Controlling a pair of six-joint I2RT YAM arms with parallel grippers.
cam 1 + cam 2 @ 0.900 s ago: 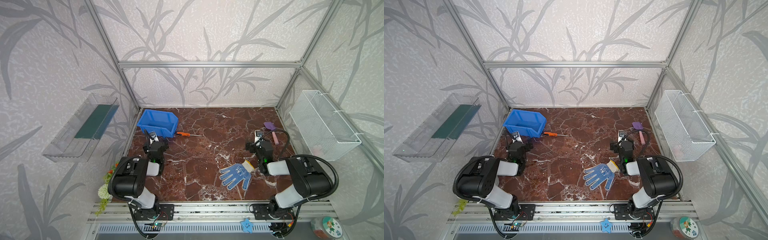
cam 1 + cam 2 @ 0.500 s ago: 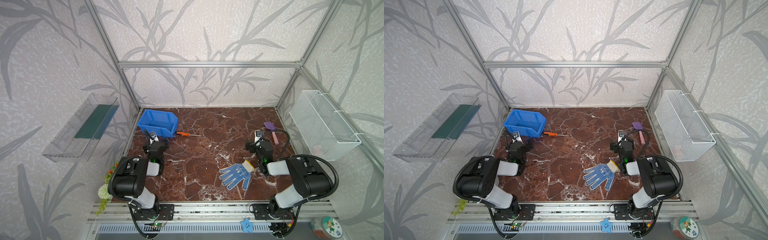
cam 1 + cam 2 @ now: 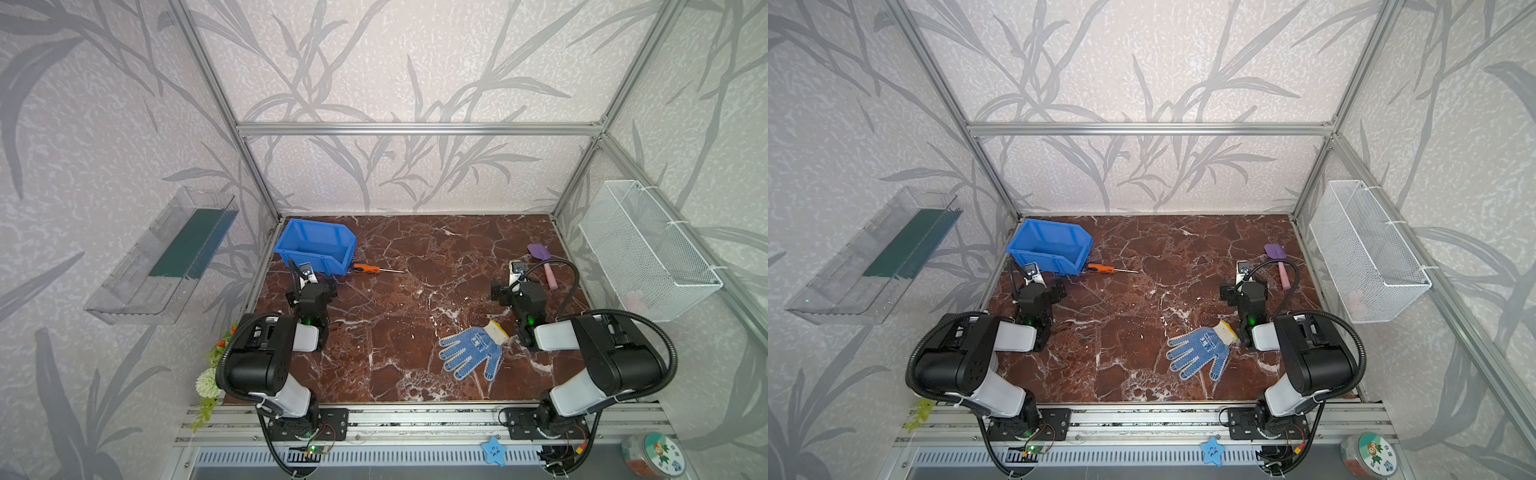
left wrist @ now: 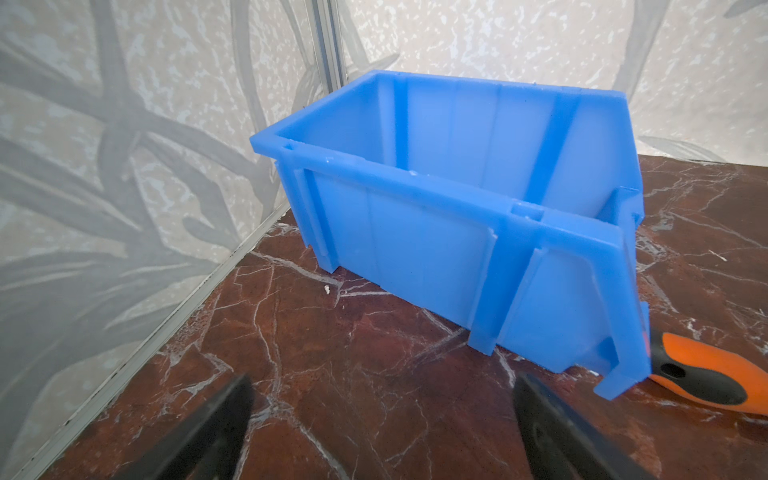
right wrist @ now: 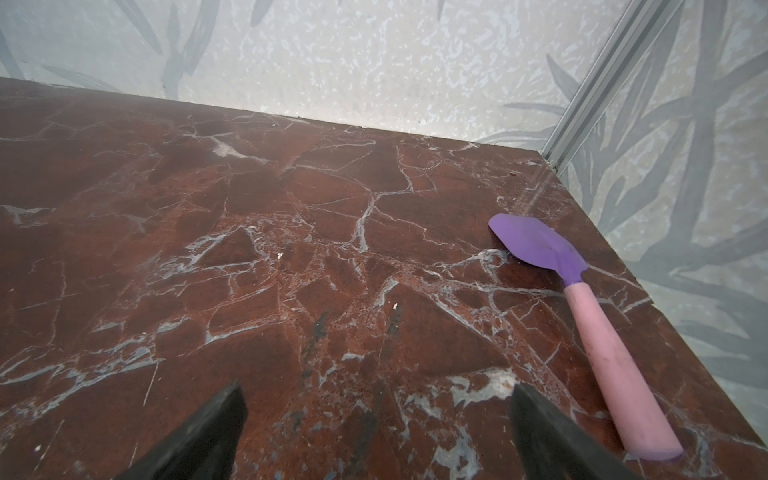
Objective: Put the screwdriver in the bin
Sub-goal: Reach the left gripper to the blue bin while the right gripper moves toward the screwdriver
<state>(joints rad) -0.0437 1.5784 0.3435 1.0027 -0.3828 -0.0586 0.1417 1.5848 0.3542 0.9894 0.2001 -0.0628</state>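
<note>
The screwdriver [image 3: 369, 268] [image 3: 1104, 269], with an orange and black handle and a thin silver shaft, lies flat on the marble floor just right of the blue bin [image 3: 316, 246] [image 3: 1051, 247] at the back left. In the left wrist view only the screwdriver's handle end [image 4: 706, 376] shows, behind the bin's [image 4: 440, 216] corner. My left gripper [image 3: 312, 287] [image 4: 382, 399] sits low in front of the bin, open and empty. My right gripper [image 3: 514, 291] [image 5: 376, 401] rests at the right, open over bare floor.
A blue dotted glove [image 3: 471, 351] lies on the floor near the right arm. A purple and pink toy spatula [image 3: 545, 263] [image 5: 582, 316] lies at the right edge. A white wire basket [image 3: 648, 253] hangs on the right wall, a clear tray [image 3: 166, 257] on the left wall.
</note>
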